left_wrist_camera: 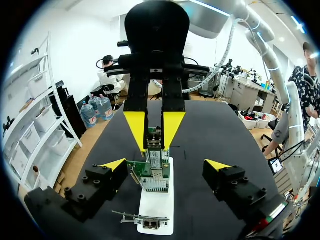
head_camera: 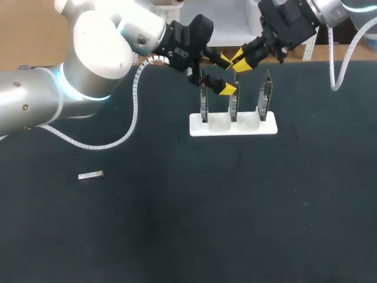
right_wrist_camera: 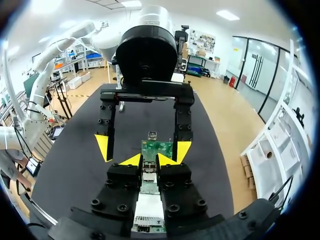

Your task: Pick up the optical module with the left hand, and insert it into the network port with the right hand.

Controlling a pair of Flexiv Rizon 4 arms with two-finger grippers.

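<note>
Your right end effector (right_wrist_camera: 148,160) was pinched nearly closed on the optical module (right_wrist_camera: 148,169). It held the module at the top of the middle network card (head_camera: 234,106) in the white stand (head_camera: 268,127), near the far edge of the surface (head_camera: 206,224). Your left end effector (left_wrist_camera: 166,165) stood wide open and held nothing, with one finger on each side of that same card. Two more cards stood upright in the stand's outer slots. A small silver piece (head_camera: 90,175) lay flat toward the surface's left edge.

Matt black table (head_camera: 177,236); white plastic stand (head_camera: 232,128); metallic optical module (right_wrist_camera: 148,169).
</note>
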